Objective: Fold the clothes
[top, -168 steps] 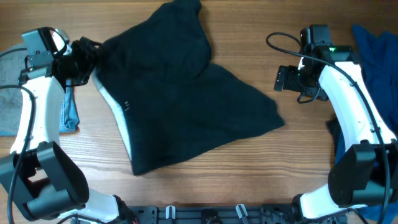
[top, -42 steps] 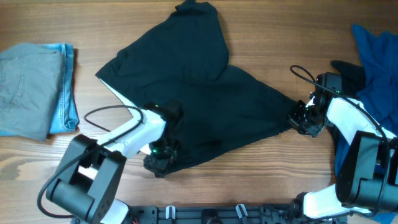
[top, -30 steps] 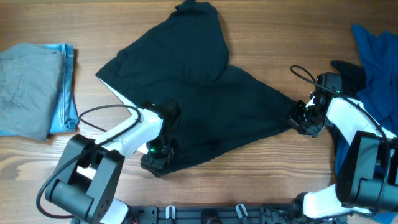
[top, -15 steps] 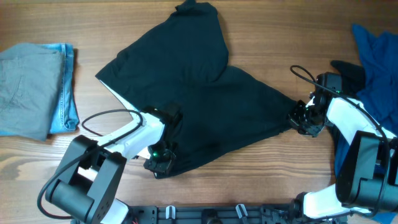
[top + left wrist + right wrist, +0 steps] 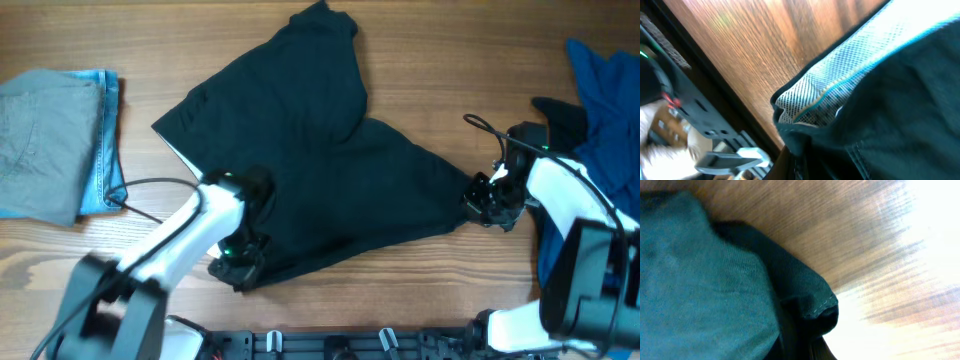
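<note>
Overhead view: the left gripper [image 5: 236, 266] pinches the near-left corner of the large plain black pair of shorts, which lies spread mid-way across the wooden table [image 5: 420, 60]. The right gripper [image 5: 484, 200] pinches its right corner. Both should lift together, keeping the hem taut. Since half a second ago, the left arm has swung leftward, tugging the cloth.

Plain black shorts [image 5: 310, 160], pale mesh lining [image 5: 815, 95] — grey garment [image 5: 40, 140], royal blue garment [image 5: 603, 85].
</note>
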`<state>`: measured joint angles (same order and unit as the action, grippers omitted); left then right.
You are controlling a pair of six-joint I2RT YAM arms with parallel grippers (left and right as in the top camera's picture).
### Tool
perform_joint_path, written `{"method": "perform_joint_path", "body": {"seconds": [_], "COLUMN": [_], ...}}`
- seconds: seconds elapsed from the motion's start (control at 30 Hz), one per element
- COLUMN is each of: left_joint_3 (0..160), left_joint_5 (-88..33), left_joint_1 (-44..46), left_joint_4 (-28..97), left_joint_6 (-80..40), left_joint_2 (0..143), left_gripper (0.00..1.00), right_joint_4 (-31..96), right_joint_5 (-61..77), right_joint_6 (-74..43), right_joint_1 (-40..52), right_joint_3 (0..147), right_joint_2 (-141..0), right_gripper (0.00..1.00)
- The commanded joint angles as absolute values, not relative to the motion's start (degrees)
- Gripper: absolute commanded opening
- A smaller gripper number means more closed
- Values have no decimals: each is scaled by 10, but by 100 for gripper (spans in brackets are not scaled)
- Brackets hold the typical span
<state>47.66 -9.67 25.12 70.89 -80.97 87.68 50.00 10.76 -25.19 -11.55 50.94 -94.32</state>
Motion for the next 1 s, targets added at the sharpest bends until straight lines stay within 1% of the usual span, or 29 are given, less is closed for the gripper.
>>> {"method": "perform_joint_path", "body": {"seconds": [0.0,0.1,0.2,0.33,0.57,0.6,0.67,0.77,0.87,0.97], "left_joint_3": [512,565,623,691,757,762,764,765,765,765], "left_joint_5": [46,104,133,131,136,128,119,129,147,146], "left_joint_1": [233,224,217,216,216,216,214,199,170,143], "left_joint_4": [783,849,886,893,963,966,966,964,940,874], "left_joint_6": [-735,-735,-697,-632,-632,-609,-585,-583,-583,-582], "left_joint_2": [814,780,763,758,758,757,748,734,731,735], "left_gripper": [4,4,4,4,4,4,4,4,4,4], "right_joint_4": [521,563,601,650,719,722,721,698,649,594], "right_joint_5": [64,64,64,54,5,-5,-22,-8,76,146], "right_joint_6": [-241,-239,-221,-182,-165,-165,-159,-130,-99,-89], "right_joint_1": [-130,-149,-176,-205,-238,-240,-241,-241,-238,-224], "right_joint_3": [576,622,675,751,870,880,895,908,908,907], "right_joint_2": [-862,-808,-767,-732,-719,-719,-719,-719,-721,-733], "right_gripper": [4,4,4,4,4,4,4,4,4,4]}}
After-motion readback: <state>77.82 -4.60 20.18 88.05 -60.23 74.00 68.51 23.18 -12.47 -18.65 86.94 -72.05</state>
